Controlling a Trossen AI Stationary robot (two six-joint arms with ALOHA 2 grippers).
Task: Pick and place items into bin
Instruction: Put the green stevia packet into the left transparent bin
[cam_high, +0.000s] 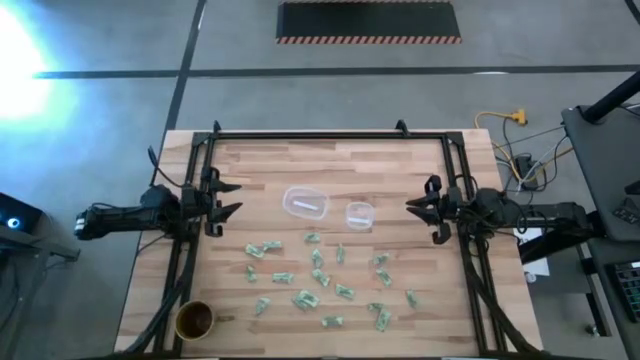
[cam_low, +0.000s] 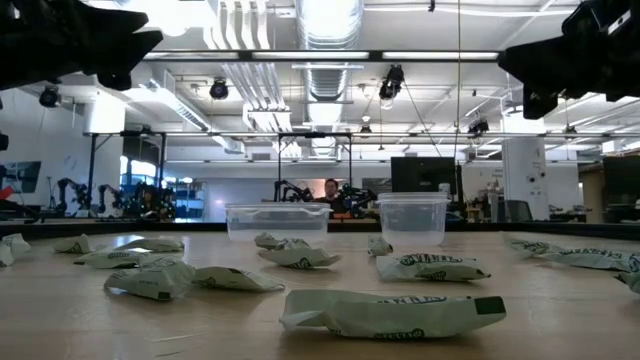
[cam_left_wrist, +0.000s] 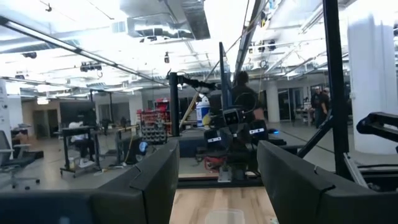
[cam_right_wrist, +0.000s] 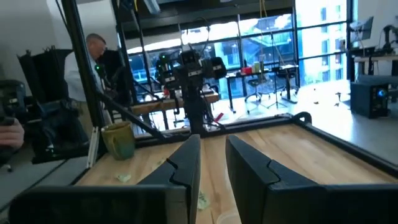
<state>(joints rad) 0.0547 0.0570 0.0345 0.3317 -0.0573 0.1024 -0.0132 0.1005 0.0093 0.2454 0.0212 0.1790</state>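
Left gripper (cam_high: 228, 197): raised at the table's left edge, arm level, fingers apart, holding nothing. Right gripper (cam_high: 418, 207): raised at the right edge, fingers narrowly apart, holding nothing. Between them stand 2 clear bins (cam_high: 306, 202), both without contents. The items (cam_high: 318, 277) lie scattered on the table (cam_high: 400, 160) nearer the front. A brown cup (cam_high: 194, 320) stands at the front left corner.

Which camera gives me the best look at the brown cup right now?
The high view: the brown cup shows whole at the table's near left corner, apart from the green packets. The right wrist view shows it side-on, farther off. The low and left wrist views don't show it.
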